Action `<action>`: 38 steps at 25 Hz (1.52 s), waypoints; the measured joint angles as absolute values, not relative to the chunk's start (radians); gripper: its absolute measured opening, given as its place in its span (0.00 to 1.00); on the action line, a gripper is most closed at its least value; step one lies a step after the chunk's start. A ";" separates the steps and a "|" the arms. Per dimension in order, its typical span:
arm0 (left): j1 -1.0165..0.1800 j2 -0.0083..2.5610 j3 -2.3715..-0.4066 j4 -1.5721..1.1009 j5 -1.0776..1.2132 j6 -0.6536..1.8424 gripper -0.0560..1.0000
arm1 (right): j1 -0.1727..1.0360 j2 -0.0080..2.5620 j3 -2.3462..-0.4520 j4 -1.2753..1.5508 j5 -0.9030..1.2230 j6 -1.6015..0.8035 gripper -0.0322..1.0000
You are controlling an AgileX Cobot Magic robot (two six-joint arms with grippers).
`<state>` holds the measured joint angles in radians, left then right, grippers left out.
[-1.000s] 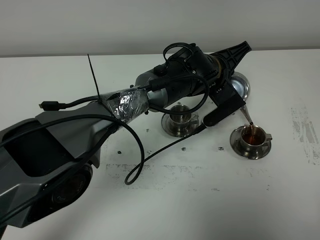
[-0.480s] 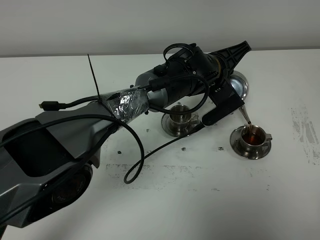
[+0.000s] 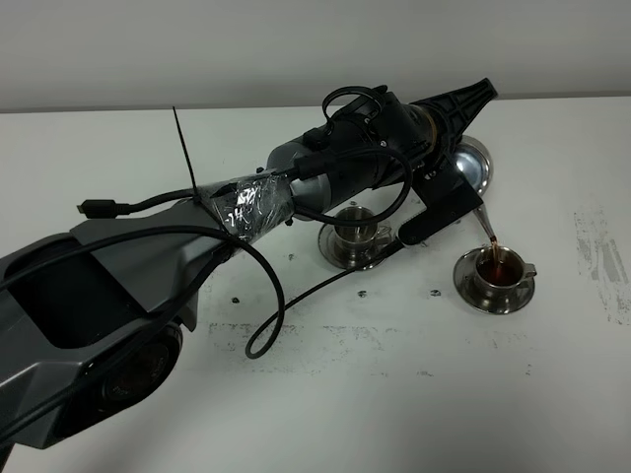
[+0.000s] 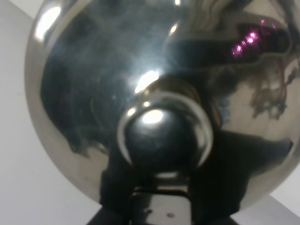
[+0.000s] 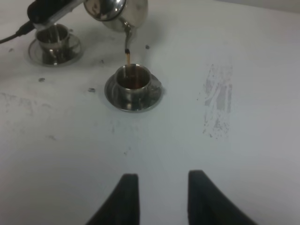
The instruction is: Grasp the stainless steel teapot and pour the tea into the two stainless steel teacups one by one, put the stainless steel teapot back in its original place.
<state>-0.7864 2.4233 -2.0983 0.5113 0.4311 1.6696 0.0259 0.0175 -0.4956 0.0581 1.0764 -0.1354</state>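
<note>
Soft even light; glare, blur on teapot (image 4: 93,70).

the teapot (image 5: 115,11) is shiny silver, the tea (image 5: 132,80) reddish-brown, the table (image 5: 243,140) white.

High view overlooks the table (image 3: 394,414), left wrist hugs the stainless steel teapot (image 4: 93,84), low right wrist shares the filled teacup (image 5: 134,85).

stainless steel teapot (image 4: 150,93): blurred close-up, overruns left wrist frame; body hidden behind left arm (image 3: 325,177) from high camera | round base (image 3: 475,164): part covered by arm | right gripper (image 5: 162,180): fingers cut by frame edge
</note>
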 joint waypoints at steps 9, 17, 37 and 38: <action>-0.786 2.423 -2.098 0.518 0.422 1.670 0.22 | 0.026 0.017 -0.496 0.058 1.076 -0.136 0.26; -0.786 2.423 -2.098 0.522 0.419 1.670 0.22 | 0.026 0.017 -0.496 0.058 1.076 -0.136 0.26; -0.786 2.423 -2.098 0.529 0.404 1.668 0.22 | 0.026 0.017 -0.496 0.058 1.076 -0.136 0.26; -0.786 2.423 -2.098 0.529 0.404 1.668 0.22 | 0.026 0.017 -0.496 0.058 1.076 -0.136 0.26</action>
